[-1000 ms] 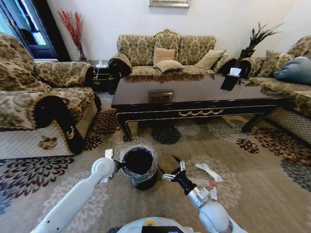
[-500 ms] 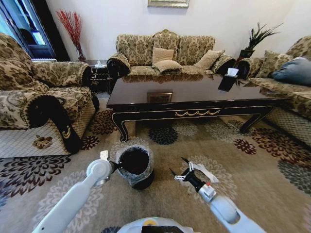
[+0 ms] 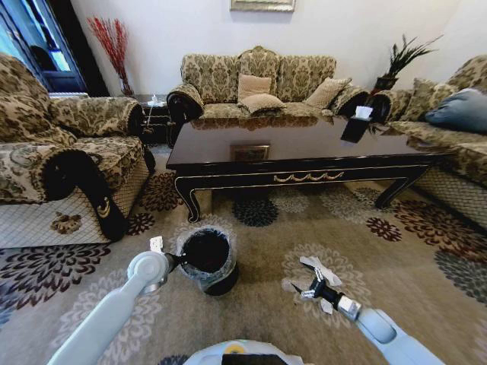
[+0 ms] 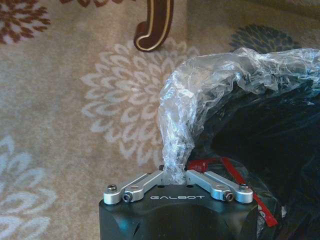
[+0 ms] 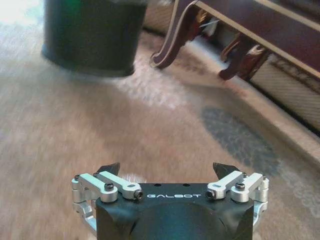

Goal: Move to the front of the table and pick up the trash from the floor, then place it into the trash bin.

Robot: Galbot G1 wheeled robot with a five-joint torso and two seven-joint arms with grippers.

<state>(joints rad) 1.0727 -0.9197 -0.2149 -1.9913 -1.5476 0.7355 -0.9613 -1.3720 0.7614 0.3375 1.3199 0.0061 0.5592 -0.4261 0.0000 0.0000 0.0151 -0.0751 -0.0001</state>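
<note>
One glossy dark table (image 3: 304,148) stands on floral carpet (image 3: 251,258) between sofas (image 3: 259,80)

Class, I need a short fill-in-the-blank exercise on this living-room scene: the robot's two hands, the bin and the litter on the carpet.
1. The left hand is shut on the bin's plastic ____.
2. The right hand hangs over the carpet with its fingers ____.
3. The white paper scraps lie on the ____, beside the right hand.
4. The trash bin stands in front of the dark wooden ____.

Missing words: bag; open; carpet; table
</note>
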